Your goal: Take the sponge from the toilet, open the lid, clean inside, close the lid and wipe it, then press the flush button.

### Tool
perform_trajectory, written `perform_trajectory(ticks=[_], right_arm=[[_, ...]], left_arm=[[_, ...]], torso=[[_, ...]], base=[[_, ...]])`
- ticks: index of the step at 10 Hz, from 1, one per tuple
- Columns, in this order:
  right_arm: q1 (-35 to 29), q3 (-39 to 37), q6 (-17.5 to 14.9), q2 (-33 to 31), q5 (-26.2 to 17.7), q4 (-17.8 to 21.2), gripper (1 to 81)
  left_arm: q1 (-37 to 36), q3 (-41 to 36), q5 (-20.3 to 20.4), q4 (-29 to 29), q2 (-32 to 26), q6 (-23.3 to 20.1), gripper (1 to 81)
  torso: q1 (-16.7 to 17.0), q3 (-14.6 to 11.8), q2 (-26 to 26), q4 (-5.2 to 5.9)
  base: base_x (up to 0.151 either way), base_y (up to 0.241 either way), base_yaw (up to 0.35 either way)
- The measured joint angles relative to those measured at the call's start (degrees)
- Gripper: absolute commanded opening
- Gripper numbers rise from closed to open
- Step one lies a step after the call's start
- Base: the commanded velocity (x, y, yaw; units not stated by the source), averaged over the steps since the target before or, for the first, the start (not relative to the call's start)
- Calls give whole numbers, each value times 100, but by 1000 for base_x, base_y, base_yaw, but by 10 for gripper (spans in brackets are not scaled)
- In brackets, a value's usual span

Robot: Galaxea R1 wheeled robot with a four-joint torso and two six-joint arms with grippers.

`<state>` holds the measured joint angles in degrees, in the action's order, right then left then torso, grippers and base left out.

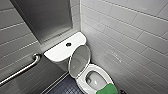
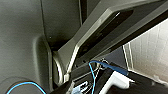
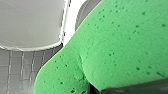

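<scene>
The white toilet (image 1: 62, 51) stands in a tiled corner, its lid (image 1: 79, 60) raised against the cistern and the oval bowl (image 1: 95, 78) uncovered. The dark round flush button (image 1: 68, 44) sits on the cistern top. A bright green sponge (image 1: 107, 89) rests at the bowl's near rim. In the right wrist view the sponge (image 3: 117, 42) looms large and creased, with my right gripper (image 3: 105, 90) shut on it and white toilet ceramic (image 3: 30, 22) behind it. My left gripper is open.
A metal grab bar (image 1: 22, 70) runs along the left tiled wall. The right tiled wall (image 1: 130, 37) stands close beside the toilet. Dark tiled floor (image 1: 65, 87) lies left of the bowl. A dark panel (image 1: 45, 17) hangs above the cistern.
</scene>
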<state>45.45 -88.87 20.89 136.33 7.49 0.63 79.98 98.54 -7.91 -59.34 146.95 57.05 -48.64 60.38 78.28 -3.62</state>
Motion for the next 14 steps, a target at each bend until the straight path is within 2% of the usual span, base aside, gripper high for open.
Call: perform_trajectory(ticks=[2,5,9,14], right_arm=[[-282,-551,7,308,-361,118,10],[-691,-1362,21,807,-853,217,10],[-1174,-2238,101,1401,-1326,236,10],[-2089,-3070,126,2109,-1844,232,10]], left_arm=[[0,66,0,0,2,-2,811],[-20,295,11,-2,115,0,811],[-11,522,15,0,256,0,811],[91,824,17,-5,369,-2,811]], torso=[[0,48,0,0],[-2,262,-5,0],[-5,269,-5,0],[-5,271,-6,0]], base=[[0,0,0],[0,0,0],[0,0,0],[0,0,0]])
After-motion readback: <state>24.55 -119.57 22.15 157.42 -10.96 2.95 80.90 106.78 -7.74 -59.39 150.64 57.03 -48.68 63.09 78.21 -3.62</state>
